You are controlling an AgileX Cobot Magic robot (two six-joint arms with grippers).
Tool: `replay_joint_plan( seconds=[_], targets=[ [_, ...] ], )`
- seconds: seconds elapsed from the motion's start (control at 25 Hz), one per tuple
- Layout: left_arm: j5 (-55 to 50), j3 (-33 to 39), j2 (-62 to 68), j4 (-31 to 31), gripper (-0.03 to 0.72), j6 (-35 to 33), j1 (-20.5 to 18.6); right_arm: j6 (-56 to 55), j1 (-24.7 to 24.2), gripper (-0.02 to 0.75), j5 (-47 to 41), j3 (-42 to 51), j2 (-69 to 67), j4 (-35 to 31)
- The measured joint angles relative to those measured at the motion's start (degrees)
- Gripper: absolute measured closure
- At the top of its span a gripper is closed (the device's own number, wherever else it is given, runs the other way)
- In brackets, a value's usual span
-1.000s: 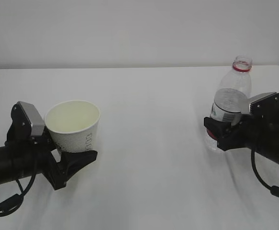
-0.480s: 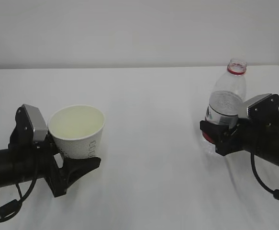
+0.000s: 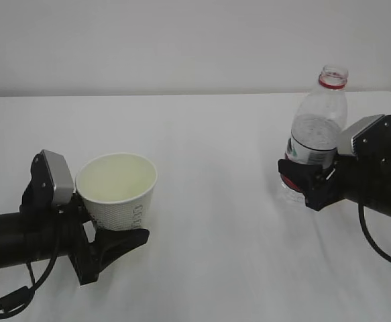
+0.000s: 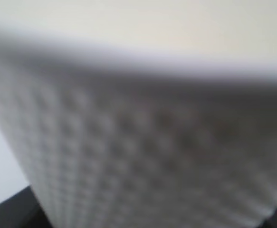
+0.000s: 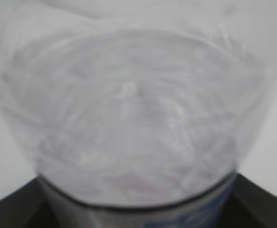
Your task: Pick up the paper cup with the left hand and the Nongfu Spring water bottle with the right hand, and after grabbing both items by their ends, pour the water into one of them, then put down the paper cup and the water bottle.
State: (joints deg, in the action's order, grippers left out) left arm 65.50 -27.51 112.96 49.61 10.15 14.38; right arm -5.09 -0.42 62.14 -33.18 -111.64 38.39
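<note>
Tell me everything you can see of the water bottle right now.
The clear ribbed plastic water bottle stands upright, slightly tilted, at the right of the white table. It has a red neck ring, no cap, and a label low on its body. The black right gripper clasps its lower part. Whether its base touches the table is unclear.

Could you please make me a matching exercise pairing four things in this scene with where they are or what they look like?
Things:
1. paper cup
2. water bottle
3. left hand
4. neck ring

Descriptions:
A. red, just under the open mouth
B. closed around the cup's lower part
C. clear ribbed plastic, held on the right
D. white, cream inside, on the left

Pairs: 1-D, 2-C, 3-B, 4-A
</note>
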Motion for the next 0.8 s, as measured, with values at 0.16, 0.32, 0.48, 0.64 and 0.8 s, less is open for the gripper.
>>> replay_joint_plan(
  seconds=[0.16, 0.32, 0.48, 0.64, 0.8],
  targets=[
    [0.0, 0.0, 0.0, 1.12, 0.154, 0.27, 0.0, -1.26, 0.0, 0.209, -1.49, 0.0, 2.59, 1.5],
    [0.0, 0.0, -0.52, 1.78, 0.154, 0.75, 0.04, -2.73, 0.0, 0.209, -3.13, 0.0, 4.54, 3.11],
    [0.0, -0.51, -2.84, 2.27, 0.159, 2.26, 1.63, -4.14, 0.0, 0.209, -3.93, 0.0, 6.23, 4.35],
    [0.0, -1.84, -3.71, 2.5, 0.16, 3.57, 5.32, -4.9, 0.0, 0.209, -4.71, 0.2, 7.43, 5.63],
    [0.0, -2.76, -3.71, 2.5, 0.162, 3.9, 9.75, -6.48, 0.0, 0.21, -5.33, 0.2, 8.11, 7.85]
  ],
)
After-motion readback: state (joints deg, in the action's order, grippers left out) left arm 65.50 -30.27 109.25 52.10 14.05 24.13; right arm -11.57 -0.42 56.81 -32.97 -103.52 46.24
